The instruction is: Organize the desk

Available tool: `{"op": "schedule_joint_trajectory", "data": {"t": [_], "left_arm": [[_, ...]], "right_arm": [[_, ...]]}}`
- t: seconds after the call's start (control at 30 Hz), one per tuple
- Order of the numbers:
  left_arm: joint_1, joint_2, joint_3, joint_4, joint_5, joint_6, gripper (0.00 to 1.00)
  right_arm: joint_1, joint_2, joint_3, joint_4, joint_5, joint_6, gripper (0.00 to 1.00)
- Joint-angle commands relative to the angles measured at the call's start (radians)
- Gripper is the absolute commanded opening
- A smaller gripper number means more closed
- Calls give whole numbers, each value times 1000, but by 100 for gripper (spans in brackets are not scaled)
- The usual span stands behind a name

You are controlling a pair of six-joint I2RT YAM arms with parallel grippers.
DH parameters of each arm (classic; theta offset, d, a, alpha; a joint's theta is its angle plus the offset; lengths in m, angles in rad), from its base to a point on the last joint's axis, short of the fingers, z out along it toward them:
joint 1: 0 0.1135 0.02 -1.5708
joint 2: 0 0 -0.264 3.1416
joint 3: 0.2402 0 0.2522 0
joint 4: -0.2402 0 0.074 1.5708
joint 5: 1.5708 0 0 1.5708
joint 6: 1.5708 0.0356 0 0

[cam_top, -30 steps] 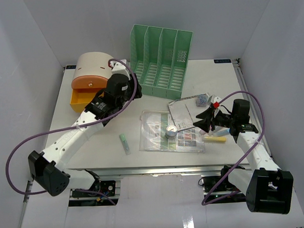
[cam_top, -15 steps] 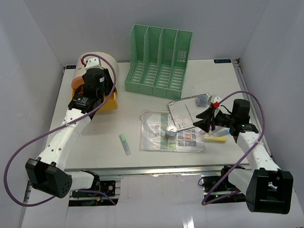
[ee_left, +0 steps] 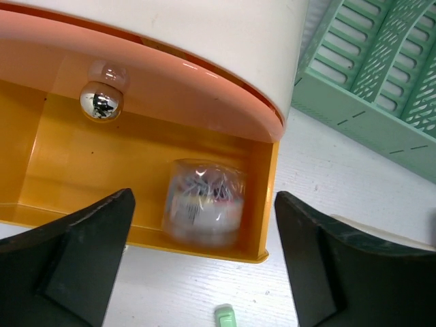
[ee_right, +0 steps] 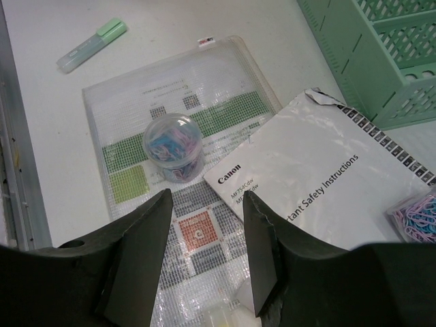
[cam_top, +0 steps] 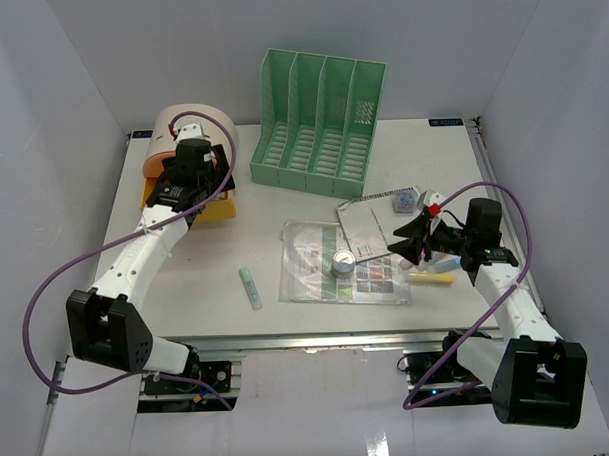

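Observation:
The white desk [cam_top: 187, 292] holds a cream-and-orange drawer box [cam_top: 203, 123] at the back left, its orange drawer [cam_top: 226, 206] pulled out. My left gripper [cam_top: 188, 182] hovers over the drawer, open and empty. In the left wrist view my left gripper [ee_left: 204, 272] frames a clear jar [ee_left: 204, 201] that lies inside the drawer [ee_left: 82, 170]. My right gripper [cam_top: 410, 242] is open and empty above a clear document pouch [cam_top: 316, 273]. A jar of paper clips [cam_top: 343, 262] stands on the pouch. The right wrist view shows my right gripper [ee_right: 204, 252], open, near this jar [ee_right: 174, 146].
A green file rack [cam_top: 321, 117] stands at the back. A spiral booklet [cam_top: 379, 220] and a box of paper clips [cam_top: 406, 197] lie right of centre. A green highlighter [cam_top: 250, 288] lies at the front. A yellow highlighter [cam_top: 431, 277] lies beside my right gripper.
My left gripper has swung left, from beside the drawer box to over the open drawer. The right arm has not moved.

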Motion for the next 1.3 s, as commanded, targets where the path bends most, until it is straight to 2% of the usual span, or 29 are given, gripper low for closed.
{"op": "schedule_joint_trajectory", "data": {"t": [0.0,0.23,0.37,0.43,0.5,0.6,0.67,0.93,1.07,1.27], "left_arm": [[7,-9,12,26,38,13,98],[8,-30,27,17,88,26,98],[8,-127,15,22,288,64,98],[8,-187,-12,40,410,81,98],[8,-273,-68,72,577,70,98],[7,-418,-196,137,781,16,98],[9,-526,-298,173,856,-27,98],[8,-827,-542,184,866,-185,98],[8,-912,-602,164,858,-229,98],[8,-999,-630,79,811,-220,98]], "right_arm": [[-6,-4,21,-6,-27,-15,53],[-6,-6,30,-55,-19,-62,53],[22,32,74,-128,6,-89,61],[130,80,118,-223,86,-118,67],[256,113,152,-261,236,-116,75],[407,137,157,-204,458,-14,94],[488,153,169,-189,555,28,90],[723,241,287,-141,930,276,90],[771,291,298,-133,951,315,90],[780,391,327,-116,1032,319,90]]}}
